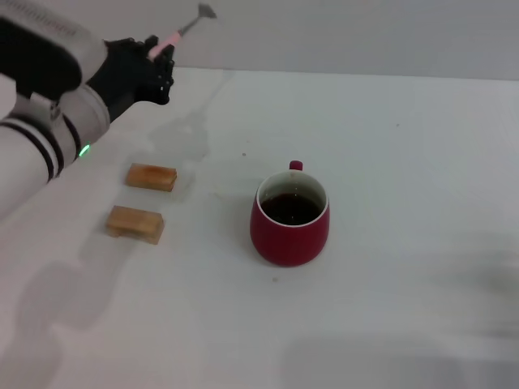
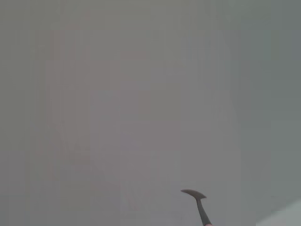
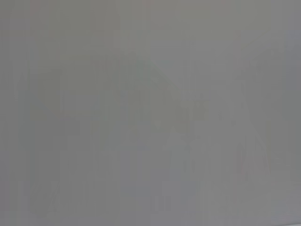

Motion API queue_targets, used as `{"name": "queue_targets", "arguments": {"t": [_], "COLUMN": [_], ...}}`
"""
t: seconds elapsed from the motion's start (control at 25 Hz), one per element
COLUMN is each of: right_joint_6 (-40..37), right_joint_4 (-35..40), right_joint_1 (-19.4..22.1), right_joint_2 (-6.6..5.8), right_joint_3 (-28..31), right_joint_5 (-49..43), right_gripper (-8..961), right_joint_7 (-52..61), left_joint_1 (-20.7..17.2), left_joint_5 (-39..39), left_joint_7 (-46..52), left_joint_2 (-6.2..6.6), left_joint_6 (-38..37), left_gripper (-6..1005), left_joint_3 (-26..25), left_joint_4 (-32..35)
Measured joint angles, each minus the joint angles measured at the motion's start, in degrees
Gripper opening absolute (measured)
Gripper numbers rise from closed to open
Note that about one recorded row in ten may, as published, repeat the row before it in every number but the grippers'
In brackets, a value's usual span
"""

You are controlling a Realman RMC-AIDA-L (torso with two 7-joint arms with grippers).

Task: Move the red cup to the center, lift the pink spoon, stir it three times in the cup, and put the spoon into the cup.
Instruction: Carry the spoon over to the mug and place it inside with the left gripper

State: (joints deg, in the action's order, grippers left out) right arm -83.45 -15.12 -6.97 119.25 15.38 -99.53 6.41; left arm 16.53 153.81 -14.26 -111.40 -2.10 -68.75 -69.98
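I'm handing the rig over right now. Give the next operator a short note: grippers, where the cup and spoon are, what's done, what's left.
Left gripper: shut on the pink spoon, held high at the table's far left, metal bowl pointing up and away.
Right gripper: not in view.
Red cup: upright near the table's center, dark liquid inside, handle facing away.
Done: cup placed, spoon lifted.
Left: bring the spoon over the cup, stir three times, leave it in.
Two wooden blocks lie left of the cup.

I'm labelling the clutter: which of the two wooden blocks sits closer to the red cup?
The nearer wooden block sits closer to the red cup; the farther wooden block, nearer the left hand, lies further back.
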Motion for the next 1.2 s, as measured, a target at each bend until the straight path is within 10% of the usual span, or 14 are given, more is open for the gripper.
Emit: {"name": "queue_targets", "arguments": {"t": [0.2, 0.52, 1.2], "right_joint_6": [0.38, 0.84, 0.81], "right_joint_4": [-0.01, 0.57, 3.52], "right_joint_1": [-0.15, -0.74, 1.31], "right_joint_2": [0.10, 0.11, 0.11], "right_joint_3": [0.94, 1.24, 7.77], "right_joint_5": [0.00, 0.00, 0.08], "right_gripper": [-1, -1, -1], "right_joint_7": [0.00, -0.30, -0.45], "left_joint_1": [-0.38, 0.60, 10.17], "left_joint_5": [-0.26, -1.81, -11.77], "left_joint_7": [-4.61, -17.86, -26.95], "left_joint_2": [-0.05, -6.53, -6.41], "left_joint_6": [18.41, 45.99, 75.96], "left_gripper": [167, 167, 167], "left_joint_3": [-3.02, -14.74, -28.17], "left_joint_4": [-12.66, -29.66, -36.74]}}
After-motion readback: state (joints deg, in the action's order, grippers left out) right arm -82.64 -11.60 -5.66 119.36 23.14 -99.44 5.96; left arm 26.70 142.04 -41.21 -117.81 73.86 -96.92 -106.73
